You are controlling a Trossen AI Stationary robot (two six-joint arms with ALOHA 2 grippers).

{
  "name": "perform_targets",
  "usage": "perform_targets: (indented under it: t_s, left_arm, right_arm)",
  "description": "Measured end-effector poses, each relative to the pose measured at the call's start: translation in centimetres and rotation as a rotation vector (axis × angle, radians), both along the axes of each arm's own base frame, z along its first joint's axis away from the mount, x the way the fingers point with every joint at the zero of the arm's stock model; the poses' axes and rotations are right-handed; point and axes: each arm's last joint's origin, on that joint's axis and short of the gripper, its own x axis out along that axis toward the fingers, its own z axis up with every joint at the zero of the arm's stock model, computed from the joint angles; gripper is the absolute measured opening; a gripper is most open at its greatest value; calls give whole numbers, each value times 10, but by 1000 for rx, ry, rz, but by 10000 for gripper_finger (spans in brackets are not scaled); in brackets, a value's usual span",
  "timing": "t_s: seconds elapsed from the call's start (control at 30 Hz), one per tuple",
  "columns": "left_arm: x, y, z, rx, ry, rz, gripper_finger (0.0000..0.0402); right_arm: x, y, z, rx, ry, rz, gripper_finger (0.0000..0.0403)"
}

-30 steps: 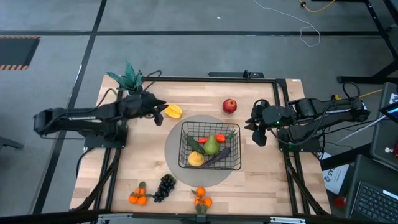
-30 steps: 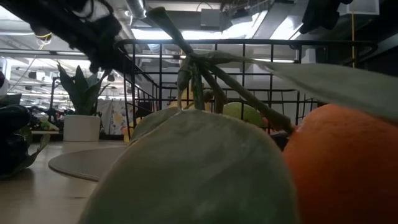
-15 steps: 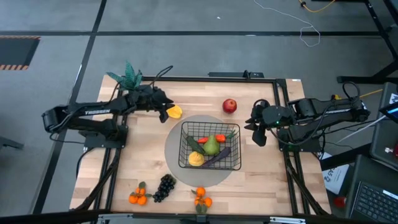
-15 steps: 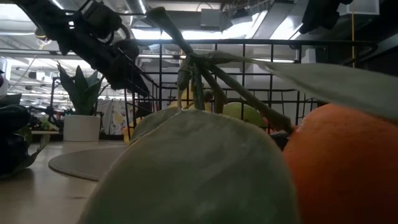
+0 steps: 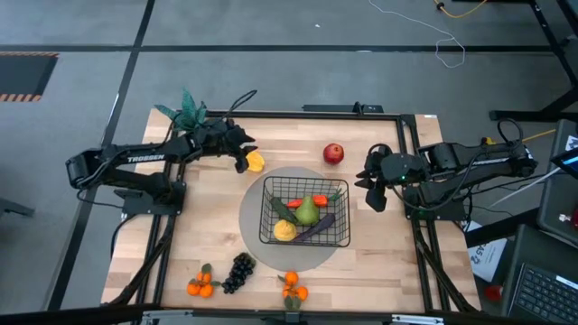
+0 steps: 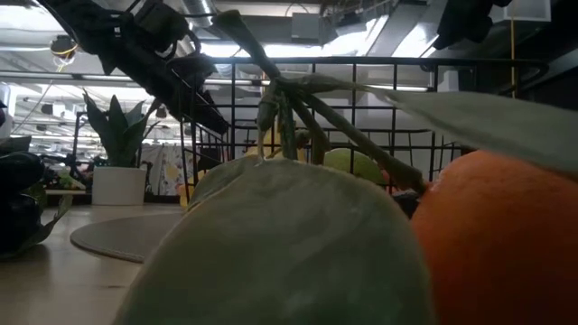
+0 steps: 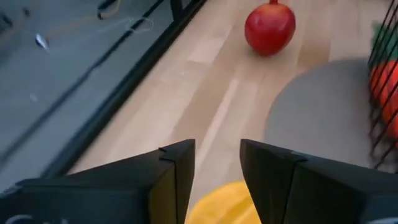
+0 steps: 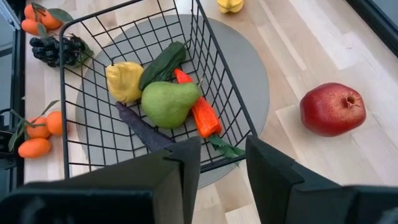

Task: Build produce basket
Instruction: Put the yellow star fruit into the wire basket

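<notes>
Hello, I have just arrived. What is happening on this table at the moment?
A two-armed robot is filling a black wire basket with toy produce. A pear, a lemon, a carrot and some dark vegetables already lie in it. The left gripper is nearing a yellow fruit on the table beside the grey mat, fingers still above it. The right gripper waits at the table's right edge, holding nothing. An apple, grapes and tangerines remain outside.

The high view looks straight down on the whole table [image 5: 208, 235]. The low view sits at tabletop height, pressed close against a tangerine [image 6: 492, 239], facing the basket [image 6: 361, 99]. Both wrist views share the apple [image 7: 270, 28].
</notes>
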Motion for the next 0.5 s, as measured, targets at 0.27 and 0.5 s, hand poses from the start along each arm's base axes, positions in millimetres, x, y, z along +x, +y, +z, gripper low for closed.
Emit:
perform_targets:
  t_s: [0.27,0.5]
  left_arm:
    - [1,-6,-4,175,150,-120,126]
    - [4,-5,-23,79,243,-127,126]
  right_arm:
    - [0,0,0,0,0,0,114]
    - [0,0,0,0,0,0,114]
